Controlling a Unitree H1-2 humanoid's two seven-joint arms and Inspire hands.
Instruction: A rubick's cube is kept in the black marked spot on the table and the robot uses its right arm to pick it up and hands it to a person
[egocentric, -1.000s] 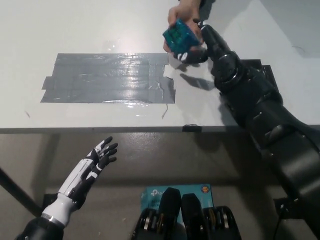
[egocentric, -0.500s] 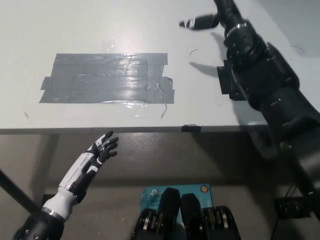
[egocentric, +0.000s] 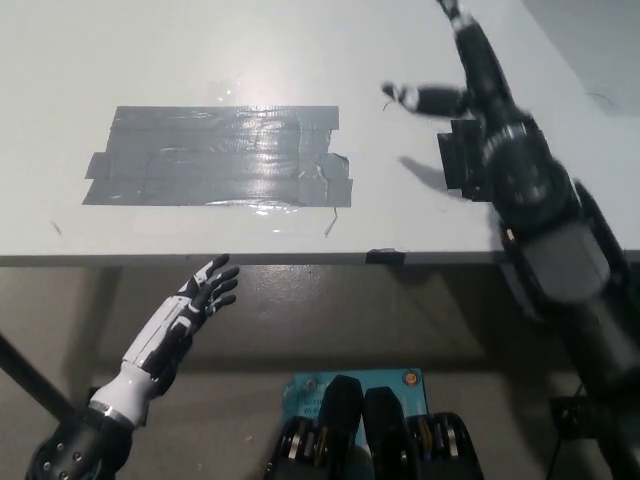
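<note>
Right hand: we see our black right hand (egocentric: 470, 70) in the upper right of the frame, raised over the table, motion-blurred. One finger (egocentric: 425, 97) sticks out to picture left and another reaches the top edge, so the fingers look spread, with nothing between them.
Right arm: our black arm (egocentric: 545, 220) runs from the lower right corner up to that hand, crossing the table's right part.
Left hand: our white left hand (egocentric: 205, 292) rests in the lower left of the frame, below the table's front edge, fingers apart and holding nothing.
Rubik's cube: we cannot find it anywhere in the frame, neither on the table nor in either hand.
Marked spot: a dark patch (egocentric: 458, 160) shows on the table just left of our right arm, mostly hidden by it; we cannot tell its full outline.
Tape: a wide patch of grey tape (egocentric: 220, 157) lies on the table, left of centre, shiny with glare.
Table: the white table (egocentric: 120, 50) fills the upper half of the frame.
</note>
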